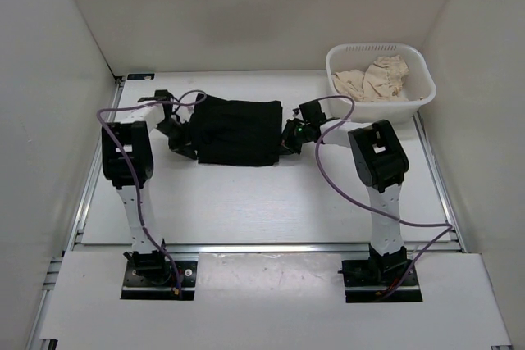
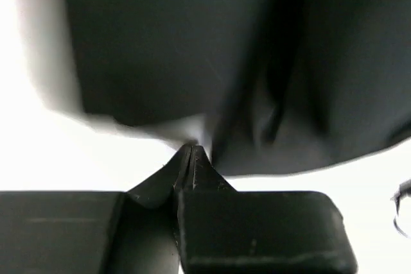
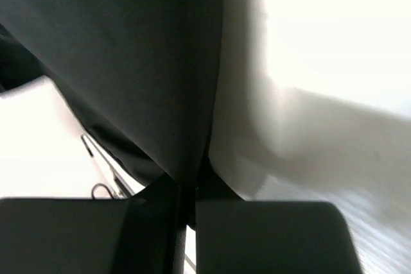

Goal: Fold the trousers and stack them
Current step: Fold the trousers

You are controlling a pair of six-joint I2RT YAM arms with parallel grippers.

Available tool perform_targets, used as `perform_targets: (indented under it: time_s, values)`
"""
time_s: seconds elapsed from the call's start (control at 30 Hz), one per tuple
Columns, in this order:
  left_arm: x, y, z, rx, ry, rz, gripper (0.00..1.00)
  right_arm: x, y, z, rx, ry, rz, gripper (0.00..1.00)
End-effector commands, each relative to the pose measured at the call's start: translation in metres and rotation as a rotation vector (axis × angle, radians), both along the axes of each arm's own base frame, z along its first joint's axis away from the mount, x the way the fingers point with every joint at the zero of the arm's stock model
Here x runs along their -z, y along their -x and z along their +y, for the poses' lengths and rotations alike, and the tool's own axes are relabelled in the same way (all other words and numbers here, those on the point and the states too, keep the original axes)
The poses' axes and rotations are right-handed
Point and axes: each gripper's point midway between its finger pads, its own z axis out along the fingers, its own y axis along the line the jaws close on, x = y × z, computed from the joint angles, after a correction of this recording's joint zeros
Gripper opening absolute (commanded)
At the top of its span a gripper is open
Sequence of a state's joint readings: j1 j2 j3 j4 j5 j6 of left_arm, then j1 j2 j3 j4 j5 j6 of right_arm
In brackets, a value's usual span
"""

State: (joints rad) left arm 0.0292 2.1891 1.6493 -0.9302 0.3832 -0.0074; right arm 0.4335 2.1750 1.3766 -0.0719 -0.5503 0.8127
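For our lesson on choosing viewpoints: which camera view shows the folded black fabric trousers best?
The top external view. There the black fabric trousers show whole, as a folded rectangle lying on the white table. The left wrist and right wrist views each show only a blurred close-up patch of the dark cloth, with no outline or fold shape to judge.

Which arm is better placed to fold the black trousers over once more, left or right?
Probably right. The right gripper looks shut with the trousers running down between its fingers, so it could carry that edge over. The left gripper is shut at the cloth's edge; whether it holds any is unclear.
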Motion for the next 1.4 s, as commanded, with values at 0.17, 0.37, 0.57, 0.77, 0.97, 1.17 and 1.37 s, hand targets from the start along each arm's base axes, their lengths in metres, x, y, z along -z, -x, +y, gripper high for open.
perform_targets:
  time_s: [0.17,0.37,0.57,0.77,0.97,1.17,1.37]
  values:
    - [-0.054,0.119,-0.033,0.057,0.114,0.104,0.46,-0.037,0.039,-0.043,-0.231,0.033,-0.056,0.00]
    - [-0.119,0.105,-0.005,-0.001,0.038,-0.052,0.59,-0.034,0.094,-0.103,-0.413,0.064,0.082,0.00]
    - [-0.154,0.021,-0.033,0.081,0.057,-0.220,0.60,-0.037,0.095,-0.114,-0.449,0.046,0.094,0.00]
    - [-0.122,-0.031,-0.088,0.187,0.159,-0.178,0.60,-0.023,0.096,-0.132,-0.462,0.151,0.125,0.00]
    - [-0.070,-0.035,-0.115,0.256,0.051,-0.138,0.64,-0.022,0.099,-0.135,-0.461,0.163,0.118,0.00]
    - [-0.047,-0.033,-0.132,0.290,0.061,-0.096,0.68,-0.024,0.096,-0.134,-0.454,0.163,0.115,0.00]
    - [-0.025,-0.028,-0.142,0.311,0.068,-0.054,0.66,-0.024,0.094,-0.133,-0.453,0.163,0.106,0.00]
